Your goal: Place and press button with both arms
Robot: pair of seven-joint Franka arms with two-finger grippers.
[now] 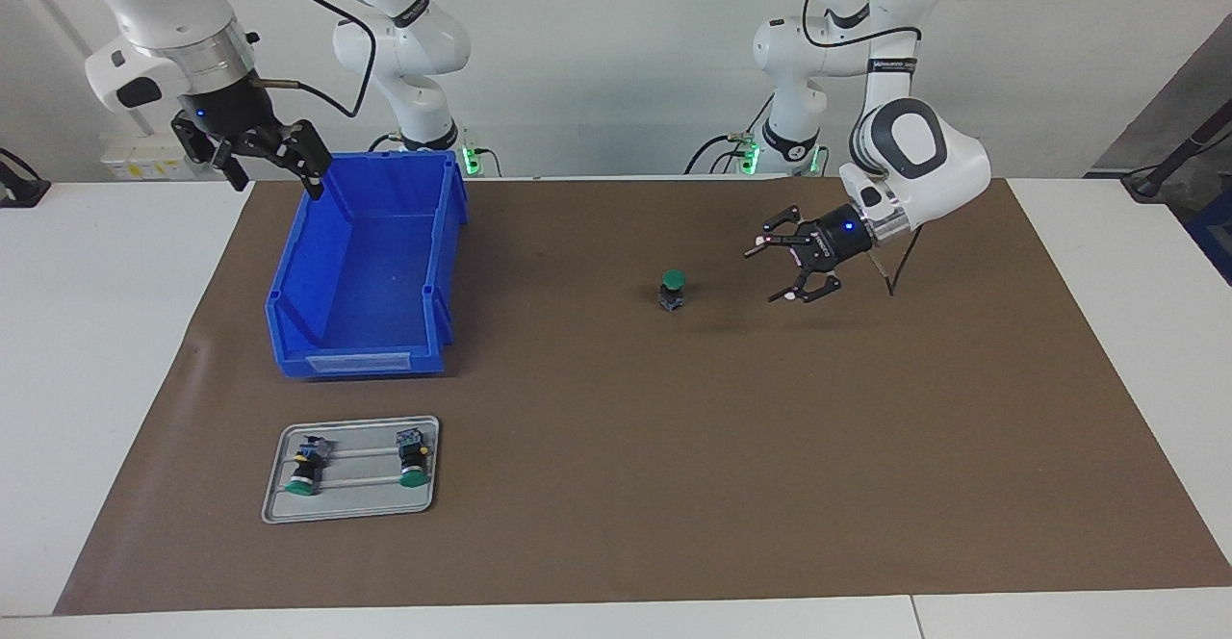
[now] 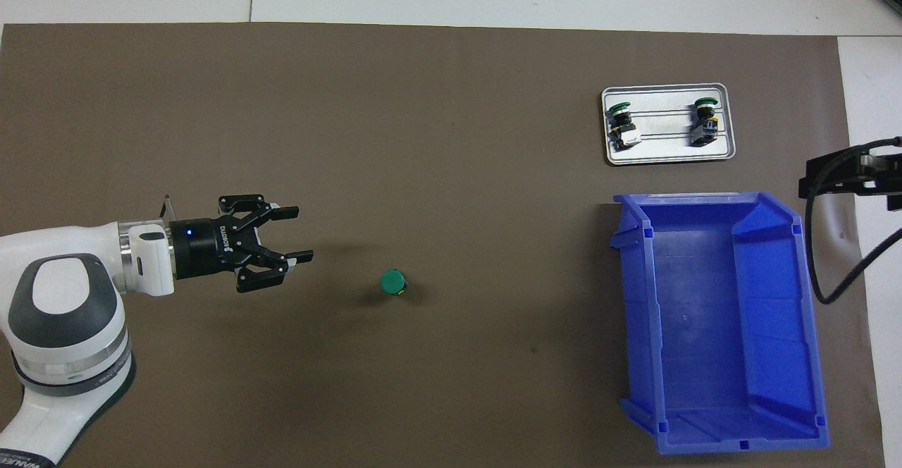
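Green-capped button (image 1: 673, 289) upright on mat, two more on tray (image 1: 352, 509), both pincers agape, left pincer (image 1: 776, 273), right pincer (image 1: 274, 170).

One camera sits high across the table from the two robots and looks back at them, down at a slant, so their bases stand along the top edge and the whole brown mat (image 1: 616, 485) lies in front. It stands well back, taking in the wall too. The second hangs above the robots' own end and looks steeply down and forward, closer in, showing mostly mat. The two face each other, half a turn apart. Both catch the blue bin (image 1: 318, 345) (image 2: 789, 376), the metal tray (image 1: 351, 509) (image 2: 668, 156) and the mat's middle.
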